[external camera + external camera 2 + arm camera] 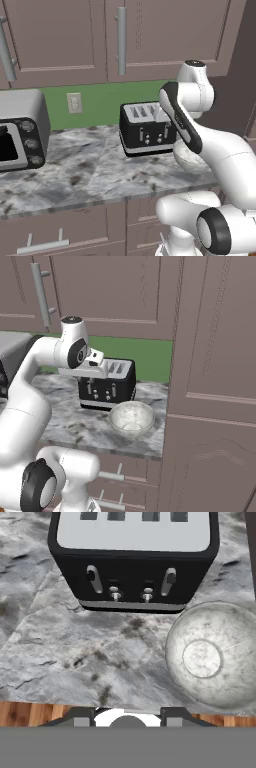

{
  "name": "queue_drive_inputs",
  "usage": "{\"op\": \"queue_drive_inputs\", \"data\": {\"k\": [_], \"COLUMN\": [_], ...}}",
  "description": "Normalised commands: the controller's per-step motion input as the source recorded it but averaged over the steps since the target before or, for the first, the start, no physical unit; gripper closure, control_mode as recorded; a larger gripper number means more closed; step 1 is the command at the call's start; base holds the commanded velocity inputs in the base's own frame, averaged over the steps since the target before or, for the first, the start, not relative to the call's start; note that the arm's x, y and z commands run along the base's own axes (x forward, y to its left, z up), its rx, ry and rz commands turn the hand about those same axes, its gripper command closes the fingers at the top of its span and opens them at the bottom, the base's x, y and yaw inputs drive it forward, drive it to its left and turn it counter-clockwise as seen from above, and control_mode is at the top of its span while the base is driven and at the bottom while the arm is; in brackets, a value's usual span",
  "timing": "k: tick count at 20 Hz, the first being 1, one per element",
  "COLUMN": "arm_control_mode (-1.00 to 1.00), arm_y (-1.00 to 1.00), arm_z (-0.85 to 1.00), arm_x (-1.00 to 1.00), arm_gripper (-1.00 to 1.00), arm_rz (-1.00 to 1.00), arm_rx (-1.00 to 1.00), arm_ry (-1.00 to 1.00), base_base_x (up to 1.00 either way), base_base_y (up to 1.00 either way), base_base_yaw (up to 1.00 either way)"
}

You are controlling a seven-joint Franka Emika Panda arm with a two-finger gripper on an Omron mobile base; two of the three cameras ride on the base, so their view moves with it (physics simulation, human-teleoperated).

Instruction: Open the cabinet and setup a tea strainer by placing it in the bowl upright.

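Observation:
The cabinet (pixel 170 35) hangs above the counter with its door shut and its long grey bar handle (pixel 121 40) upright; the same handle (pixel 42 293) shows in the right base view. The tea strainer is out of view. The speckled off-white bowl (pixel 132 418) stands on the marble counter in front of and right of the toaster, partly behind my arm (pixel 187 155). My gripper (pixel 127 714) hovers above the counter's front edge, left of the bowl (pixel 215 654), with its fingers apart and nothing between them.
A black four-slot toaster (pixel 146 127) sits at the back of the counter. A silver microwave (pixel 20 130) stands at the far left. A tall brown panel (pixel 215 381) closes off the right end. Drawers with short handles (pixel 45 242) lie below.

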Motion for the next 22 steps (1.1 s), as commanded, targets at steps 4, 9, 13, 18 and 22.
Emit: {"op": "queue_drive_inputs", "data": {"k": [4, 9, 13, 18, 22], "arm_control_mode": [-1.0, -1.0, -1.0, -1.0, -1.0], "arm_y": [0.19, 0.43, 0.33, 0.1, 0.07], "arm_z": [0.02, 0.17, 0.48, 0.66, 0.76], "arm_x": [-0.1, -0.16, -0.14, -0.05, -0.29], "arm_gripper": [-1.0, -1.0, -1.0, -1.0, -1.0], "arm_rz": [0.0, 0.0, 0.0, 0.0, 0.0], "arm_rx": [-0.01, -0.07, -0.01, 0.02, 0.0], "arm_ry": [-0.1, -0.28, -0.44, -0.32, -0.23], "base_base_x": [0.0, 0.0, 0.0, 0.0, 0.0], "base_base_y": [0.0, 0.0, 0.0, 0.0, 0.0], "base_base_yaw": [0.0, 0.0, 0.0, 0.0, 0.0]}}
